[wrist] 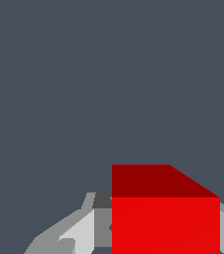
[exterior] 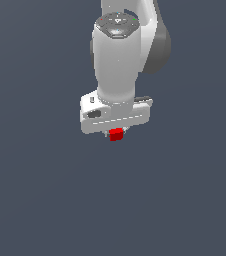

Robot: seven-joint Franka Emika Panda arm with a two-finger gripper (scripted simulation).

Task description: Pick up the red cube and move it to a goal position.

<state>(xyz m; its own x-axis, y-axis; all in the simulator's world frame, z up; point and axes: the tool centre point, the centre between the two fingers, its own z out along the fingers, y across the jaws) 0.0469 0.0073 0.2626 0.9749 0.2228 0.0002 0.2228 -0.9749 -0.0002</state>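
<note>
A plain, evenly lit slate-grey surface (exterior: 35,200) fills the whole background.

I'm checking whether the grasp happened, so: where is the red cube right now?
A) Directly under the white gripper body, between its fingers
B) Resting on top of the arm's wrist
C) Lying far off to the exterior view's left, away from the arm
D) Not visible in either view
A: in the exterior view the red cube sits right under the gripper, and the wrist view shows it between the grey fingers.
</note>
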